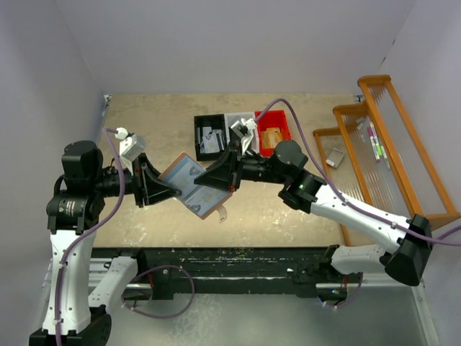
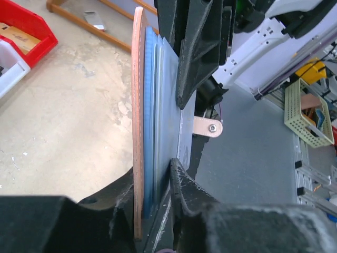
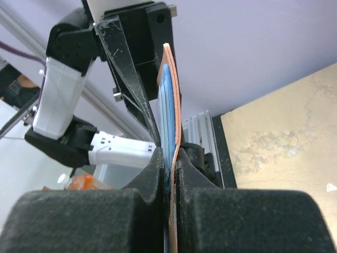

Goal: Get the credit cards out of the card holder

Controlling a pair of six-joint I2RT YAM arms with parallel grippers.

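The card holder (image 1: pixel 189 182) is open and held in the air between both arms, salmon-pink outside, blue-grey inside facing up. My left gripper (image 1: pixel 167 189) is shut on its left end. My right gripper (image 1: pixel 218 177) is shut on its right end. The left wrist view shows the holder (image 2: pixel 139 105) edge-on in my left gripper (image 2: pixel 156 176), with its snap tab (image 2: pixel 208 127) sticking out. The right wrist view shows the holder (image 3: pixel 170 89) pinched in my right gripper (image 3: pixel 169 154). Thin blue-grey layers (image 2: pixel 169 100) lie inside; I cannot tell cards from slots.
A black bin (image 1: pixel 209 137), a white bin (image 1: pixel 240 124) and a red bin (image 1: pixel 274 130) with a tan item stand at the back. A wooden stepped rack (image 1: pixel 389 144) fills the right side, with a small grey flat piece (image 1: pixel 335 157) on its lowest step.
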